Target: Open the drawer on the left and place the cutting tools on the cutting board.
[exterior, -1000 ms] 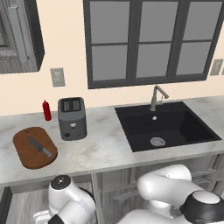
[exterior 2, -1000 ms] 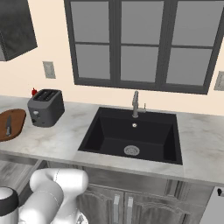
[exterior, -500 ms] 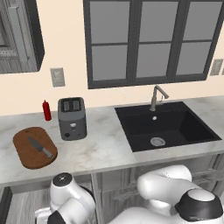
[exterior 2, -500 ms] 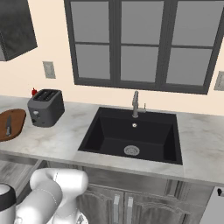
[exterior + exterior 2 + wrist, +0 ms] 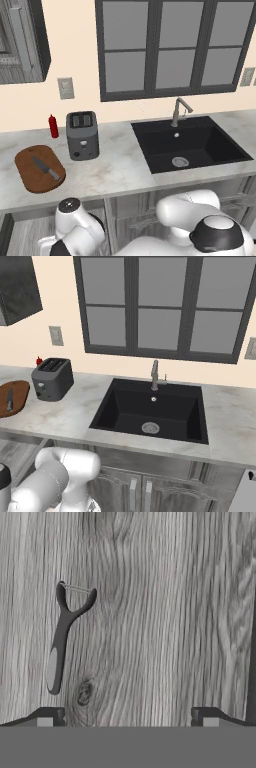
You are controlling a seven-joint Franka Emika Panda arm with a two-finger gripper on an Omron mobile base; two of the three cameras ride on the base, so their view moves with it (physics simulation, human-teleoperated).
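Lying beyond the wide-spread jaws' left tip: a dark peeler point(image 5: 62, 639).

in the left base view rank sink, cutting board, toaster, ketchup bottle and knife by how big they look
1. sink, clearly largest
2. cutting board
3. toaster, close to the board in spread, so that pair is unsure
4. knife
5. ketchup bottle, near the knife in length; it stands farther back

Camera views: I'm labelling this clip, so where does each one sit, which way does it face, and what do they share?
Left base view: behind-left, facing cutting board with knife, toaster, sink; arm below.
Right base view: behind-right, same counter; arm lower left.
Hand view: looks along gripper, open, at peeler on grey wood grain.
Base views share board, knife, toaster, sink.
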